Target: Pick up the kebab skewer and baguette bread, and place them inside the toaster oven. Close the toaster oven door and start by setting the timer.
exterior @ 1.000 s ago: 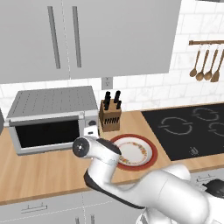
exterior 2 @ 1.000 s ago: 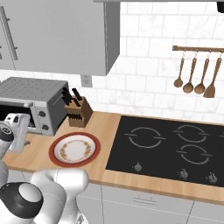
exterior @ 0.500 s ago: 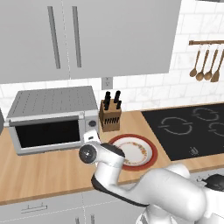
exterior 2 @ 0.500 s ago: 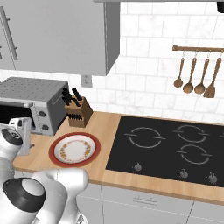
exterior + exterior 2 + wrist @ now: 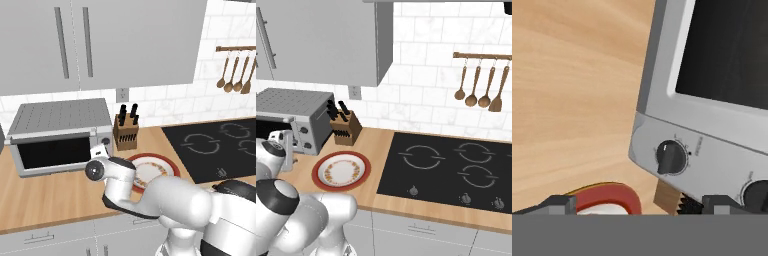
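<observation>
The toaster oven (image 5: 60,132) stands at the counter's left, and its ribbed top also shows in the right base view (image 5: 291,107). The toaster oven door (image 5: 55,152) is shut, its dark glass window facing me. My gripper (image 5: 101,150) hovers just in front of the oven's light knob panel, also seen from the right (image 5: 288,150). In the hand view the gripper (image 5: 639,204) is open, its fingertips (image 5: 559,204) far apart with nothing between them. One round knob (image 5: 671,156) lies ahead of the jaws, a second knob (image 5: 757,192) to its right. The kebab skewer and baguette bread are out of view.
A red-rimmed plate (image 5: 152,170) lies bare on the wooden counter right of the oven. A knife block (image 5: 125,132) stands behind it against the wall. The black cooktop (image 5: 456,170) takes up the right side. Wooden spoons (image 5: 478,92) hang above it.
The hand has shifted slightly in front of the oven's knob panel. The jaws stay open. Nothing else has moved.
</observation>
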{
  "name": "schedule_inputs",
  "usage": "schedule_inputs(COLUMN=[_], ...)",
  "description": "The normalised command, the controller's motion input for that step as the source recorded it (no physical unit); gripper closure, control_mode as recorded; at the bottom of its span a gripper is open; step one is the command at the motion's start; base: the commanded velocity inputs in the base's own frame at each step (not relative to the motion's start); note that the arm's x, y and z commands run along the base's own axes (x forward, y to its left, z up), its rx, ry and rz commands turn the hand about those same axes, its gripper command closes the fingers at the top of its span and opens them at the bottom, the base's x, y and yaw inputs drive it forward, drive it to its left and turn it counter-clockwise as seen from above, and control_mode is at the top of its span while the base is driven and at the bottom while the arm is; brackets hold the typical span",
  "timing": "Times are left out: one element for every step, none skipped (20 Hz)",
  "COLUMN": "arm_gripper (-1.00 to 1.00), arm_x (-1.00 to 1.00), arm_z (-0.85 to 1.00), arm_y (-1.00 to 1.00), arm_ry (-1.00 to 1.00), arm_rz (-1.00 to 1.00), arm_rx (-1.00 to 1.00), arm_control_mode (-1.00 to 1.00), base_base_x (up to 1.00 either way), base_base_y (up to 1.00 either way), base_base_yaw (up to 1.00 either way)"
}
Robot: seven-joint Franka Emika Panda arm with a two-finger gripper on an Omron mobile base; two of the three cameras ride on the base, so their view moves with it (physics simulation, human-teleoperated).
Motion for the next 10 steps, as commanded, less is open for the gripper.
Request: schedule_inputs(arm_gripper=[-1.00, -1.00, -1.00, -1.00, -1.00, -1.00, -1.00, -1.00, -1.00, -1.00], arm_x=[0.21, 0.21, 0.24, 0.21, 0.19, 0.20, 0.15, 0.19, 0.19, 0.22], arm_z=[0.00, 0.00, -0.01, -0.03, -0.07, -0.15, -0.16, -0.19, -0.16, -0.09], arm_y=[0.28, 0.22, 0.16, 0.04, 0.00, 0.00, 0.00, 0.00, 0.00, 0.00], arm_ry=[-0.07, -0.07, -0.04, -0.02, -0.01, 0.00, -0.01, 0.00, 0.00, 0.00], arm_rz=[0.00, 0.00, -0.01, -0.02, -0.02, -0.01, 0.00, 0.00, 0.00, -0.01], arm_rx=[-0.01, 0.00, 0.00, 0.00, 0.00, 0.00, 0.00, 0.00, 0.00, 0.00], arm_control_mode=[-1.00, -1.00, -1.00, -1.00, -1.00, -1.00, -1.00, -1.00, -1.00, -1.00], base_base_x=[0.00, 0.00, 0.00, 0.00, 0.00, 0.00, 0.00, 0.00, 0.00, 0.00], base_base_y=[0.00, 0.00, 0.00, 0.00, 0.00, 0.00, 0.00, 0.00, 0.00, 0.00], base_base_yaw=[0.00, 0.00, 0.00, 0.00, 0.00, 0.00, 0.00, 0.00, 0.00, 0.00])
